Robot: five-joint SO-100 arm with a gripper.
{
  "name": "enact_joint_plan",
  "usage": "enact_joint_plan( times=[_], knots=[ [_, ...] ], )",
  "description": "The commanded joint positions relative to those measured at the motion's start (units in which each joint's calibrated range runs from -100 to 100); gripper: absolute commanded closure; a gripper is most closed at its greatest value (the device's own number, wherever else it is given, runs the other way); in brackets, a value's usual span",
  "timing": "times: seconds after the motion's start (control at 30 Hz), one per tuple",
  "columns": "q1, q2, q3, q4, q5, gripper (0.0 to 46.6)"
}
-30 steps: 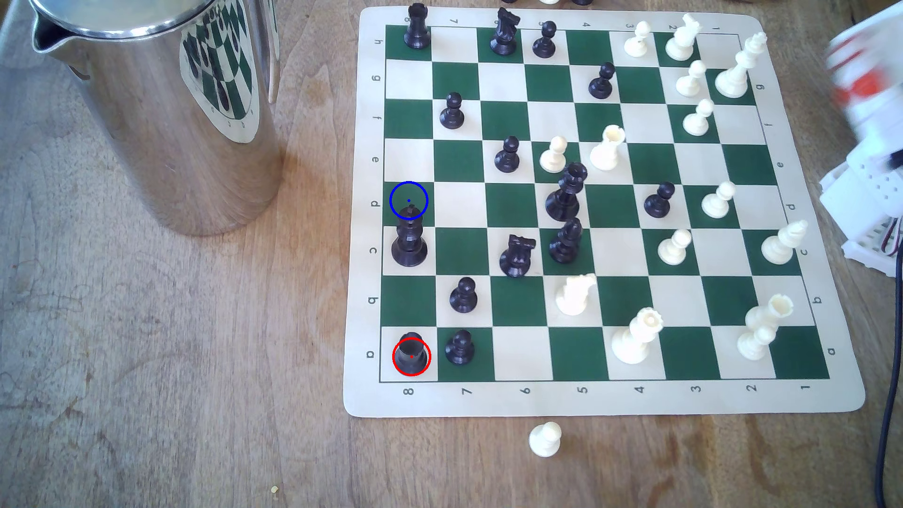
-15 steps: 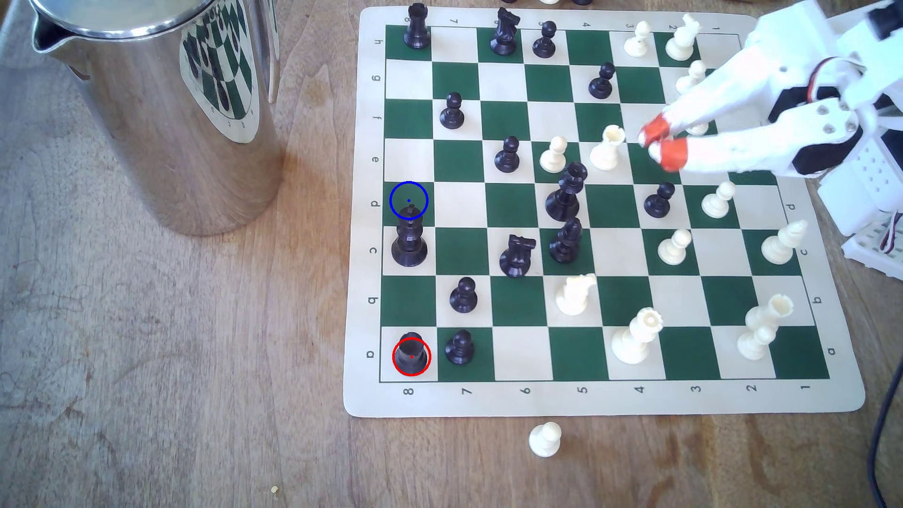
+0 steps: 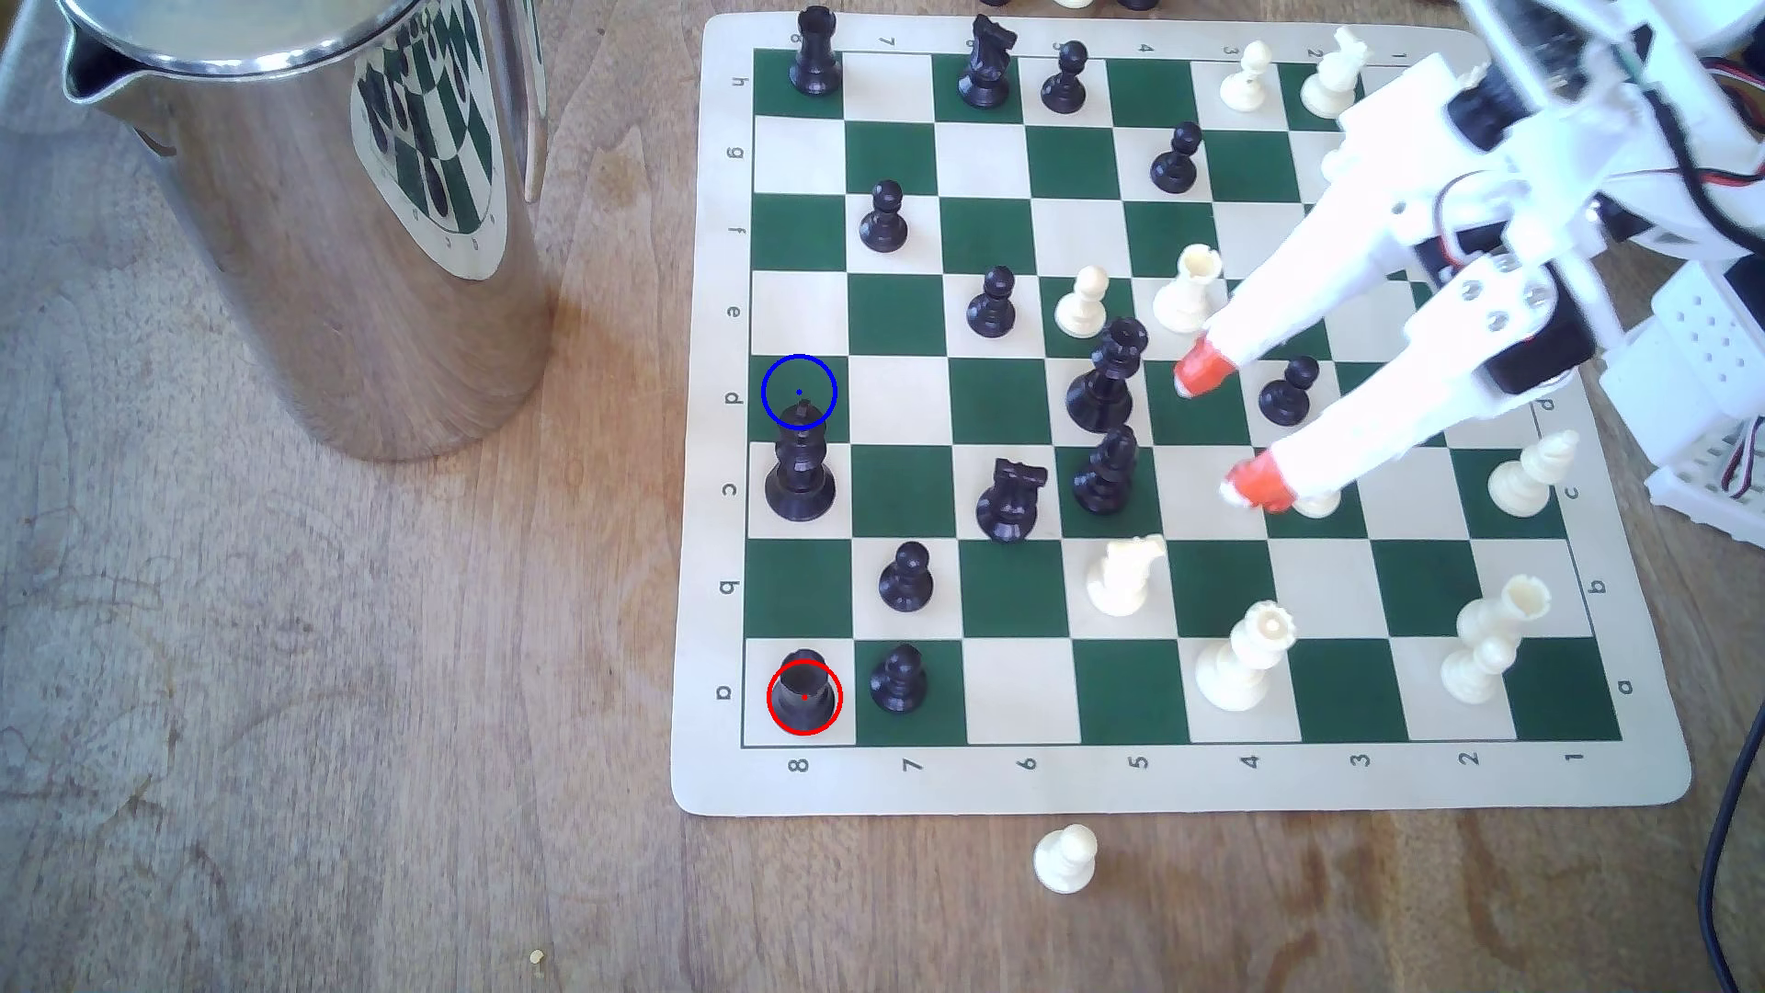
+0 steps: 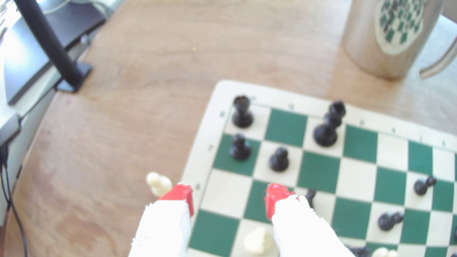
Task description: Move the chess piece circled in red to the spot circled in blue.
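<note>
The black rook (image 3: 803,689), ringed in red, stands upright on the cream corner square at the near left of the chessboard (image 3: 1180,783) in the exterior view, just left of a black pawn (image 3: 899,679). In the wrist view the rook (image 4: 241,112) sits on the board's far corner square, apart from the gripper. The blue-ringed square (image 3: 798,382) is a dark green square on the same left edge column, 3 squares farther from the rook. The head of the black king (image 3: 800,465), which stands on the cream square just nearer, overlaps the lower part of the blue ring.

The gripper (image 3: 1225,432) hangs over the board's right half in the exterior view, well apart from the rook, its 2 red-tipped fingers (image 3: 1201,368) spread wide with nothing between them. In the wrist view the gripper (image 4: 228,199) shows the same wide gap over the board edge.

A steel jug (image 3: 315,210) stands on the wooden table (image 3: 334,716) to the left of the board, and 1 white pawn (image 3: 1065,857) stands off the board near its near edge.
</note>
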Motion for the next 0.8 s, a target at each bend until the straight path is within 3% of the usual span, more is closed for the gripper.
enact_joint_plan(
  times=[0.0,0.2,0.5,0.77],
  knots=[
    [-0.9,6.7,-10.3,4.1,-0.4,29.9],
    [-1.2,11.8,-10.0,3.1,-1.1,30.1],
    [1.9,28.9,-25.8,-1.0,-2.8,29.6],
    [2.1,38.7,-31.9,-5.7,-3.7,28.4]
  ],
)
